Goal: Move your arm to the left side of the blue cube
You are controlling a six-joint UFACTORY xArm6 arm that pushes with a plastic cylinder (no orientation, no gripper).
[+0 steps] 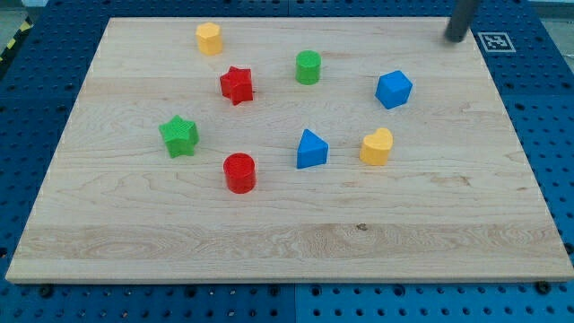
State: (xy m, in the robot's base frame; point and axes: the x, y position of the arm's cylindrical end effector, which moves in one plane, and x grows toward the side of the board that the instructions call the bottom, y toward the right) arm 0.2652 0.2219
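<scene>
While my tip (455,38), bare and touching nothing, seemingly hangs by the wooden board's (502,224) top-right corner, the blue plastic cube (394,90) sits well apart, below-left; the approach is barely begun, needing a sweep toward its left, short of the green cylinder (308,67)

My tip (455,39) sits at the board's (269,242) top-right edge, up-right of the blue cube (394,90).

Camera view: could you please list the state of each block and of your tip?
Tip: top right, touching nothing.
Blue cube: untouched.
Blue triangle: alone.
Yellow heart: alone.
Green cylinder: upright.
Red star: alone.
Yellow cylinder: upright.
Green star: alone.
Red cylinder: upright.
</scene>
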